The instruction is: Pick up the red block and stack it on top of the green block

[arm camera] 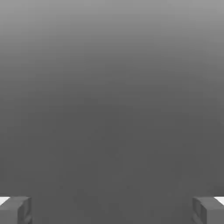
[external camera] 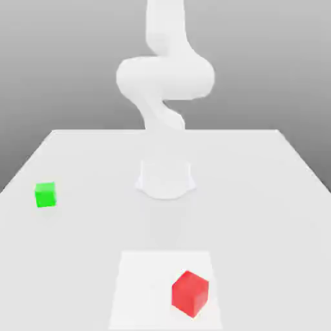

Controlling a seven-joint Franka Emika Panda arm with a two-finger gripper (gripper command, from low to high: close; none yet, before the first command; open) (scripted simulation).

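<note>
The red block (external camera: 190, 293) is a small bright-red cube resting near the table's front edge, slightly towards the exterior view's right. The green block (external camera: 45, 194) is a cube of similar size, sitting far off on the exterior view's left, about halfway back on the table. The two blocks are well apart. In the hand view my gripper (arm camera: 112, 211) is open: its grey fingertips (arm camera: 15, 210) stand wide apart with nothing between them, and only plain grey background lies beyond. Neither block is near the fingers.
The white arm (external camera: 165, 77) rises from its round base (external camera: 165, 181) at the middle of the white table (external camera: 258, 194). A lighter square patch (external camera: 142, 284) lies under the red block. The table's back edge runs behind the base.
</note>
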